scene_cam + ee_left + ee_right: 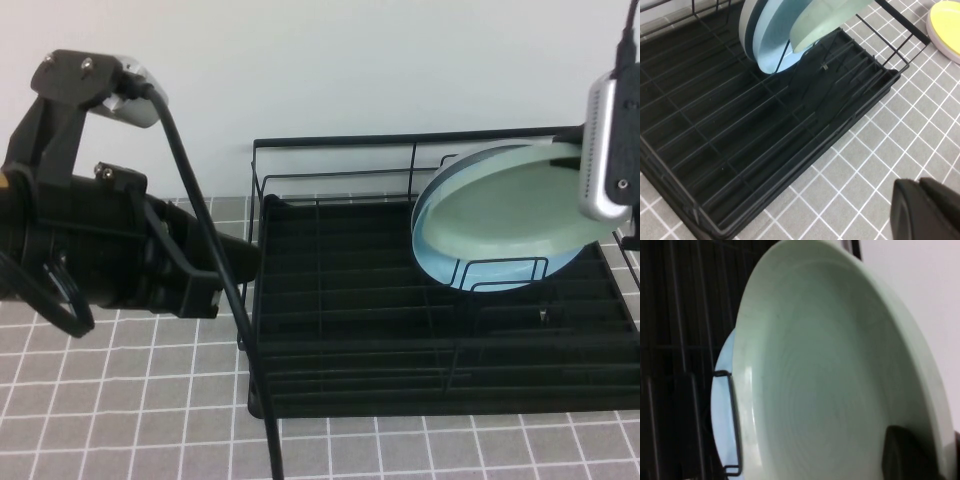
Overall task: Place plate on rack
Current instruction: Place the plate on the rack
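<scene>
two plates in the rack (330, 330), mint plate (510, 215) tilted — right gripper (920, 455) clenched on its rim, left gripper (927, 210) beside rack — grip unclear

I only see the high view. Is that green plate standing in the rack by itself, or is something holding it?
Observer: The right wrist view shows the right gripper at the green plate's rim; whether it grips, I can't tell.
Visitor: Anything else lying around?
Observer: Yes, a yellow dish on the tiles outside the rack.
Visitor: Where's the left gripper?
Observer: The left gripper hovers over the tiles, off the rack's left end.
</scene>
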Motion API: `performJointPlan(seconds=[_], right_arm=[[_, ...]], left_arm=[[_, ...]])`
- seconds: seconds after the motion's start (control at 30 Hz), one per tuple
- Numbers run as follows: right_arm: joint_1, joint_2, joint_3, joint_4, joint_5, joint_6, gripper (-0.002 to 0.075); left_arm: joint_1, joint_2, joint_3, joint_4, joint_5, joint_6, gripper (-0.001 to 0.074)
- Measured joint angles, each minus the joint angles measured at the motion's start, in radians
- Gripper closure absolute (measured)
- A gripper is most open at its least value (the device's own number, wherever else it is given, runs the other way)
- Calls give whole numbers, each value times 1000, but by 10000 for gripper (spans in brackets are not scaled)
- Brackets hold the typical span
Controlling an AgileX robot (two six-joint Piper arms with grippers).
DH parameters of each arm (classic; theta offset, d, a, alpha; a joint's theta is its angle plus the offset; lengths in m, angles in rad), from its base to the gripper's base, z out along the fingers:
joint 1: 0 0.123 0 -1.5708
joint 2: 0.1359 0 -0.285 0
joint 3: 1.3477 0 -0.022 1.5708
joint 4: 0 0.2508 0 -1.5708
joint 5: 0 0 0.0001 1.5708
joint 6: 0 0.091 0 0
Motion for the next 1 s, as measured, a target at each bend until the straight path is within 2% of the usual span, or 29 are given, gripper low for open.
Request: performJointPlan(seconds=[0.27, 0.33, 0.5, 0.6, 0.83, 1.0], right_arm=[[0, 74, 0, -2, -9, -27, 726], [0, 88, 0, -2, -7, -27, 704], [0, 101, 0, 35, -7, -11, 540], [0, 101, 0, 35, -18, -7, 477], [0, 101, 0, 38, -60, 18, 468], [0, 72, 0, 94, -56, 128, 480]], left_arm=[[0, 0, 0, 0, 0, 0, 735], [0, 0, 0, -4, 0, 0, 735], [0, 0, 0, -8, 0, 10, 735], [0, 0, 0, -8, 0, 10, 735], [0, 0, 0, -8, -2, 10, 735], [0, 0, 0, -10, -2, 11, 735]])
